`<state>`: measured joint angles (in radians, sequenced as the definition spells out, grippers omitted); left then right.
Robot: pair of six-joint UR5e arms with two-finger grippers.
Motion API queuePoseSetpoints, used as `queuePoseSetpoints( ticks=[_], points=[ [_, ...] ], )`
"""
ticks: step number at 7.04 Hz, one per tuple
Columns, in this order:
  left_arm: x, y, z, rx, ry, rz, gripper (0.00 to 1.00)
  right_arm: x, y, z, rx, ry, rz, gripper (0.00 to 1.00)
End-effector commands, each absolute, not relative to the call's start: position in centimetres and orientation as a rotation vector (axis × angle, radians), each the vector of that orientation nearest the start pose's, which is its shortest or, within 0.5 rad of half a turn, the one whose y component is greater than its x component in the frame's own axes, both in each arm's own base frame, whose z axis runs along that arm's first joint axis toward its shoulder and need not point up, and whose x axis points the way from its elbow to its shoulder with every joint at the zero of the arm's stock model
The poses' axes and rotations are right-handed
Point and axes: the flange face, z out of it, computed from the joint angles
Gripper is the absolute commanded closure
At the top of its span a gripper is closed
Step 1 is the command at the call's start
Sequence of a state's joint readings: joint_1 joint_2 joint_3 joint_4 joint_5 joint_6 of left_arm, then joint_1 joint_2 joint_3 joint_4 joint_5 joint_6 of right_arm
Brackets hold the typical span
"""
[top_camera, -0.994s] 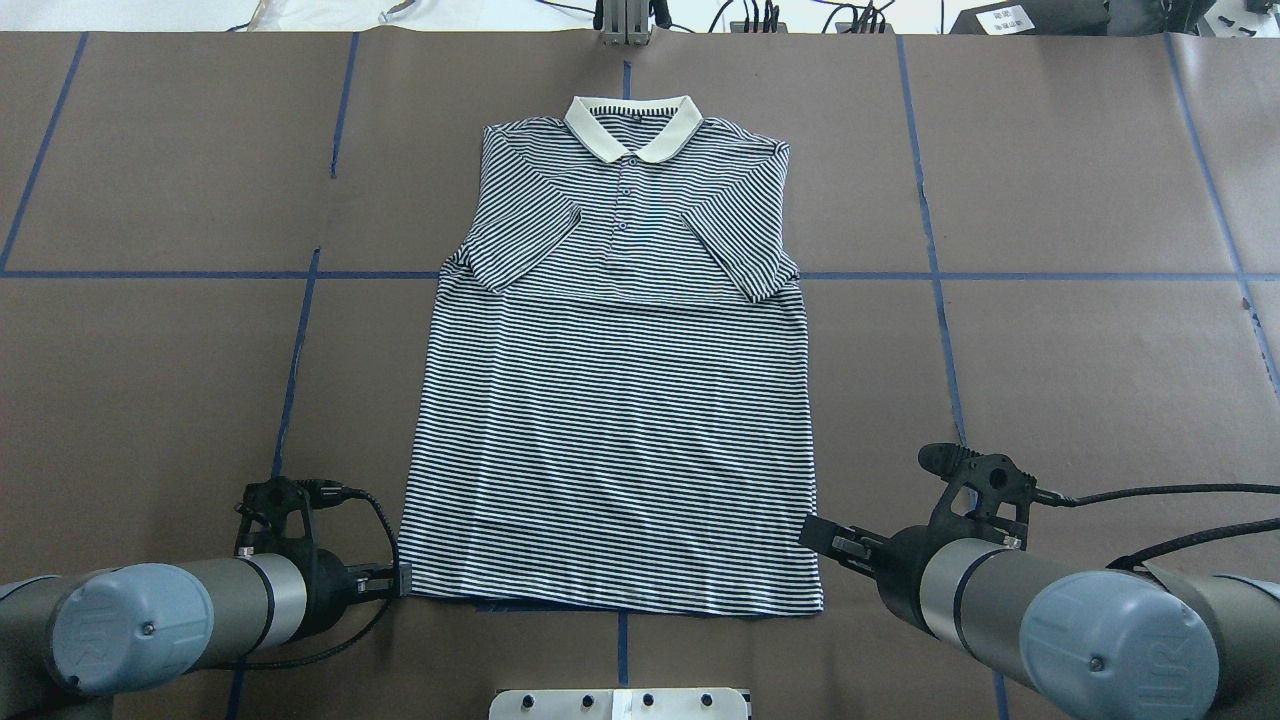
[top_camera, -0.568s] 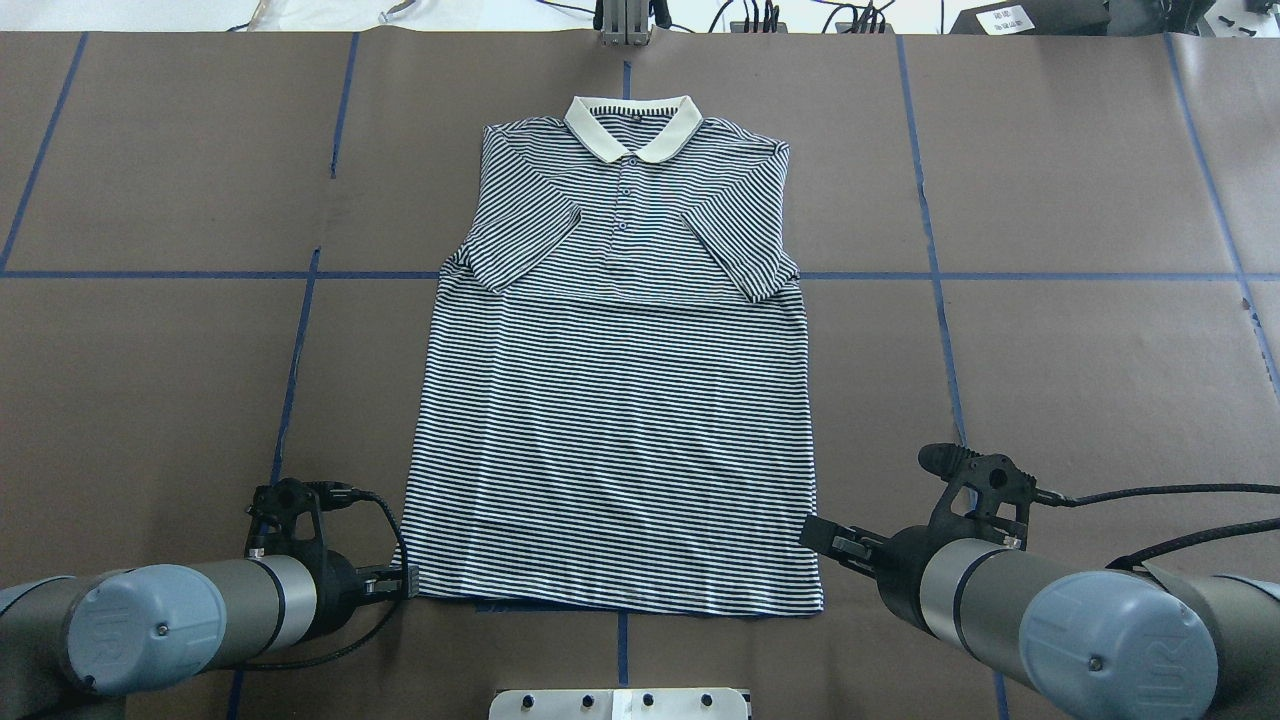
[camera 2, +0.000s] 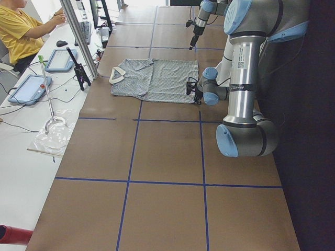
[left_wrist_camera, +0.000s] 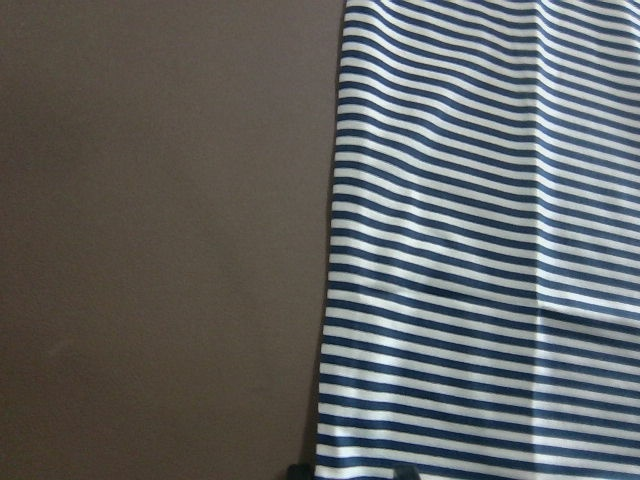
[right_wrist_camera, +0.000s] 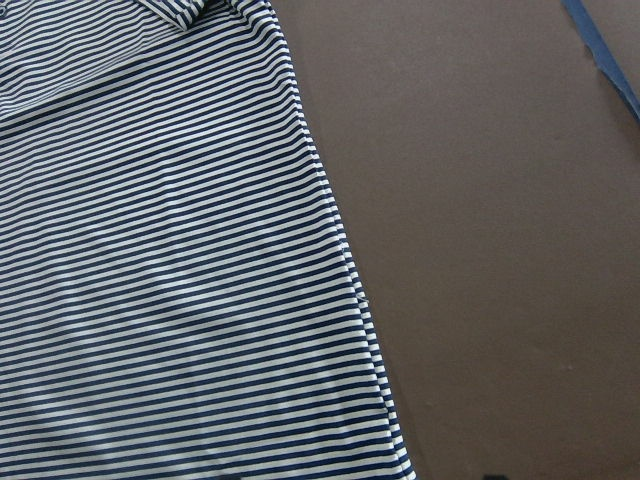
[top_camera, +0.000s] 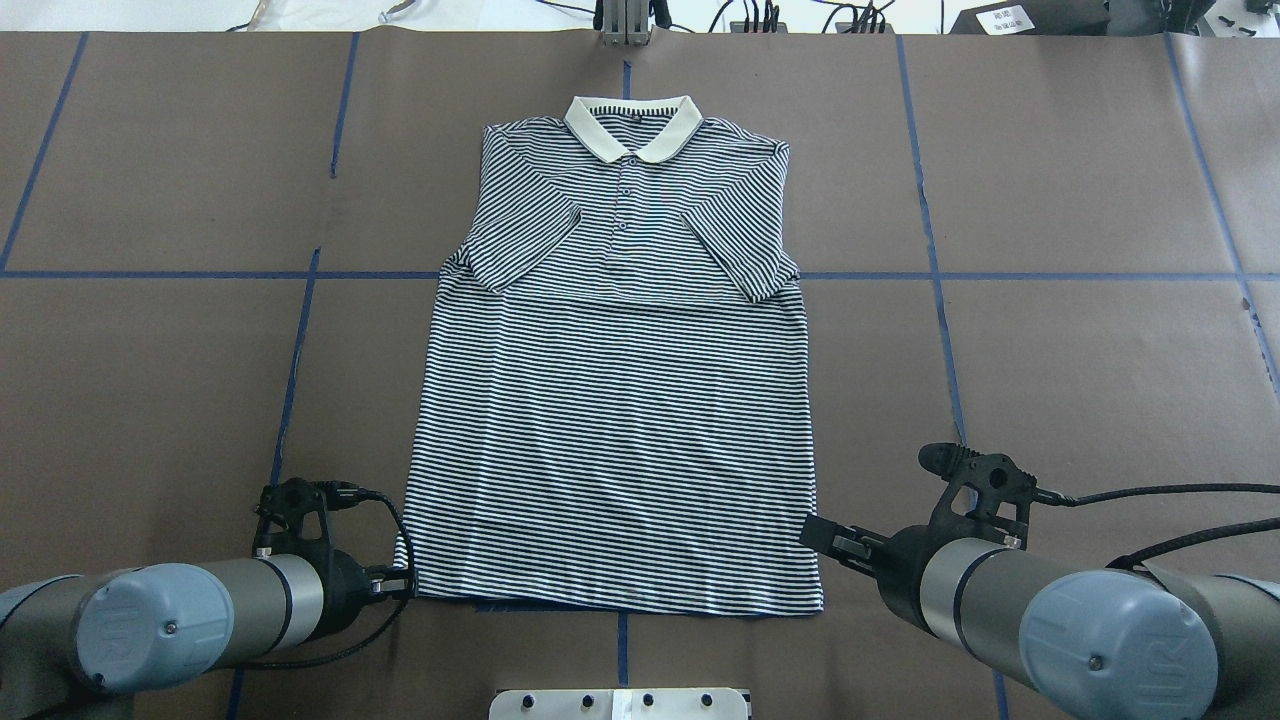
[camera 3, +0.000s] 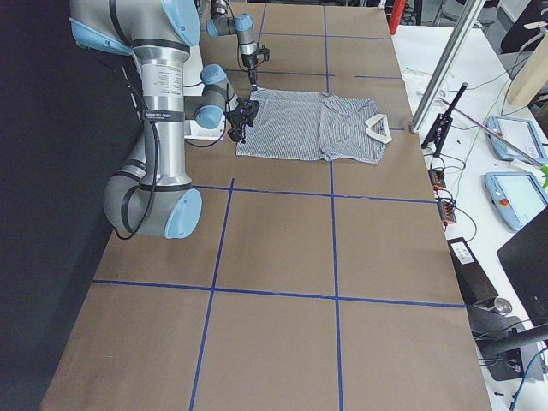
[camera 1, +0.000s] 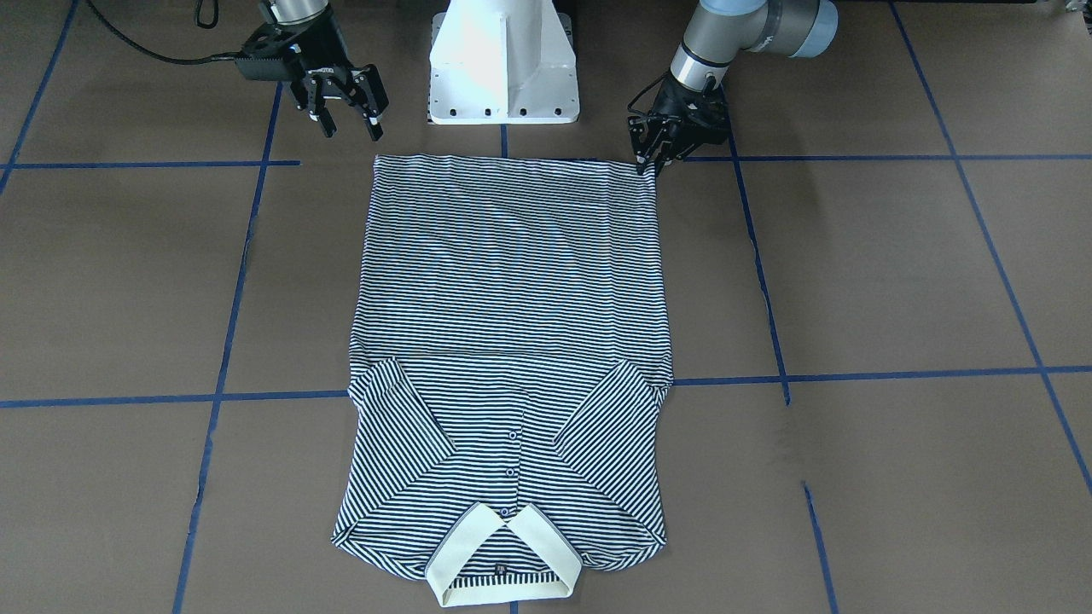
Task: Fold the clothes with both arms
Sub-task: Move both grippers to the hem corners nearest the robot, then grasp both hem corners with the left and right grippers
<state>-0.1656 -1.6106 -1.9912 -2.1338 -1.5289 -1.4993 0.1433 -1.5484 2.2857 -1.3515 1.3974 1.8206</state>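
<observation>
Brown paper table (top_camera: 150, 380) crossed with blue tape lines (top_camera: 150, 274), and the polo shirt (top_camera: 615, 420) lies flat mid-table, collar (top_camera: 630, 125) away from me, sleeves (top_camera: 520, 240) folded in. My left gripper (camera 1: 648, 162) is still closing on one hem corner. My right gripper (camera 1: 351, 132) hangs spread wide, just off the other corner. Lifting one-handed would probably drag the hem crooked. The front-facing view shows both finger sets plainly; from overhead my wrists hide them, and the wrist cameras give only stripes.

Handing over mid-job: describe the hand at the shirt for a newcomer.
From the white pedestal, find the hem of the striped shirt. The left hand is at the hem corner on the robot's left. Unlike the right hand, open and off the cloth, it reaches the fabric.
</observation>
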Motion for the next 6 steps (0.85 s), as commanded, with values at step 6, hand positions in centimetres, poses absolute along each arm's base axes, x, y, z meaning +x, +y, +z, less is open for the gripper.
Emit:
queuePoseSetpoints(
  ticks=[6],
  points=[
    [46.7,-21.8,35.6,0.166,1.06,-0.109,1.0,-48.0,-17.2,32.7,0.166,-0.922,0.51,0.41]
  ],
)
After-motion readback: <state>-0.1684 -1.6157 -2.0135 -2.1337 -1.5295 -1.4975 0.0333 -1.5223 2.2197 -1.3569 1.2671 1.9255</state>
